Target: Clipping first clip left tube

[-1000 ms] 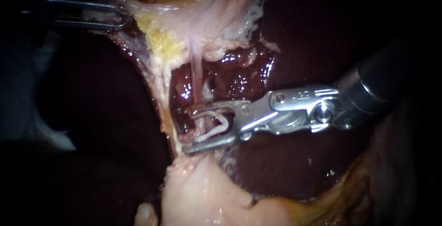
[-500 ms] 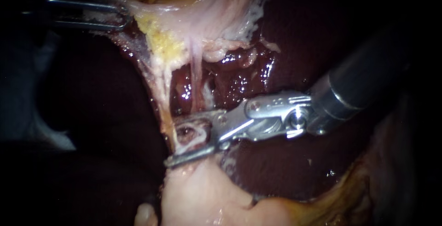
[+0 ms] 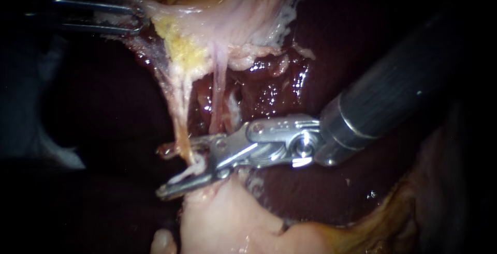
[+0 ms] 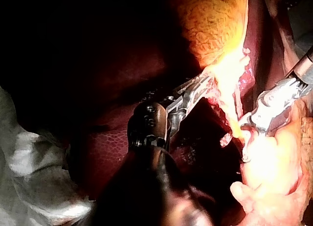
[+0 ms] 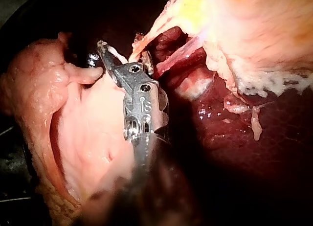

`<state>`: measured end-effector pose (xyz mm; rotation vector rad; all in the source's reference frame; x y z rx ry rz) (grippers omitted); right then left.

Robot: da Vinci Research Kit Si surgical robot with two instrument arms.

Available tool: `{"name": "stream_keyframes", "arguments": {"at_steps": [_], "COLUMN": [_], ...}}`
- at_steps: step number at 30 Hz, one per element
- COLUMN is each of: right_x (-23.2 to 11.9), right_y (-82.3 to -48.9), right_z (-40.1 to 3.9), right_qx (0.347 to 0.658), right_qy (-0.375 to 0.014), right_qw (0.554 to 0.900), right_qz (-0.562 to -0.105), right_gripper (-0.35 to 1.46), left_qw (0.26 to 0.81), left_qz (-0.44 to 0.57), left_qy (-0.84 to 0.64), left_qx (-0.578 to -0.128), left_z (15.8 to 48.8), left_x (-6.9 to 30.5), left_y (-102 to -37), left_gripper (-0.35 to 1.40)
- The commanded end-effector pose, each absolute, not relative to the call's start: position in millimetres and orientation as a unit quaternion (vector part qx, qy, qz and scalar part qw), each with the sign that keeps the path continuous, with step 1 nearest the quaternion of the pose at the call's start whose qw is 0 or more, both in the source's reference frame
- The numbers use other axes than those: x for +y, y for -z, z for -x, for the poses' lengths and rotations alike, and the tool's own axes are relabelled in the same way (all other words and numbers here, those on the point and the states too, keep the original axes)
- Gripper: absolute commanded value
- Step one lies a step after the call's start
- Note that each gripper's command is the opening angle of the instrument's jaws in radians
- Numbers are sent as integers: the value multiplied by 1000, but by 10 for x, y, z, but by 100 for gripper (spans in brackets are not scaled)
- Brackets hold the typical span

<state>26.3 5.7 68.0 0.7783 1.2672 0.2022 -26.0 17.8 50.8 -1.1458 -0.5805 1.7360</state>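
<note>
right instrument (image 3: 164, 172): claw wide open, straddling the left tube (image 3: 181, 122), which hangs taut below the gallbladder (image 3: 243, 21). left instrument (image 3: 135, 15): claw clamped on the gallbladder's edge.

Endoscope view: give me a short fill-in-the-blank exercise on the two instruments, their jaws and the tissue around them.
1. The right instrument has its shaft coming in from the upper ____.
2. Its jaws stand ____, with the left tube between them.
3. The left instrument has its jaws ____ on pale tissue.
4. The dark red organ behind the tubes is the ____.

Missing words: right; open; shut; liver.
</note>
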Motion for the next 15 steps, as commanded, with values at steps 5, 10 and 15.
{"name": "stream_keyframes", "arguments": {"at_steps": [5, 10, 15], "right_x": [50, 40, 34], "right_y": [-669, -647, -628], "right_z": [-267, -271, -275], "right_qx": [578, 581, 587], "right_qy": [-91, -88, -80], "right_qw": [728, 723, 715], "right_qz": [-358, -363, -372], "right_gripper": [46, 46, 44], "left_qw": [472, 472, 472], "left_qz": [468, 468, 468], "left_qy": [-709, -709, -709], "left_qx": [-237, -237, -237], "left_z": [260, 260, 260], "left_x": [178, 178, 178], "left_y": [-509, -509, -509], "left_gripper": [-35, -35, -35]}}
